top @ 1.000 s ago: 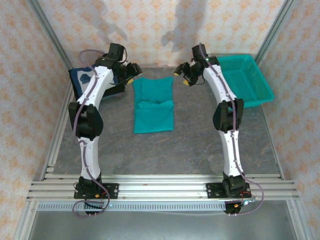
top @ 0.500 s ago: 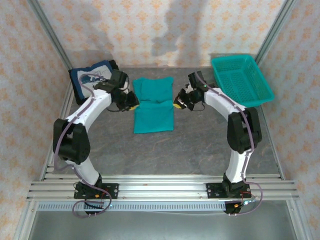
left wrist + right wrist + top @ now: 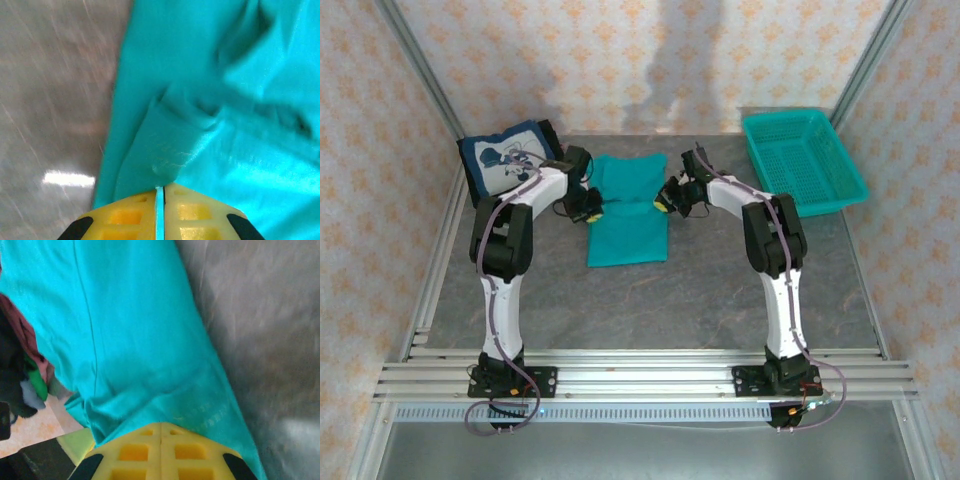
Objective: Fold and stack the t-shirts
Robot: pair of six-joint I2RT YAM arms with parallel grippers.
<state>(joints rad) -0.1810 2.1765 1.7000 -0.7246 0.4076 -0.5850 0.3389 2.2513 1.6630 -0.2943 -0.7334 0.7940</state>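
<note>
No word, number or brand can be read anywhere. The navy t-shirt (image 3: 505,160) at the desk's (image 3: 720,290) far left corner carries a white drawn print — shapes, not letters. On the teal t-shirt (image 3: 135,340), low in the right wrist view, a faint pale mark shows — too blurred to read.

top: overhead from rear | wrists: close, downward | shared: teal t-shirt (image 3: 627,215)
</note>
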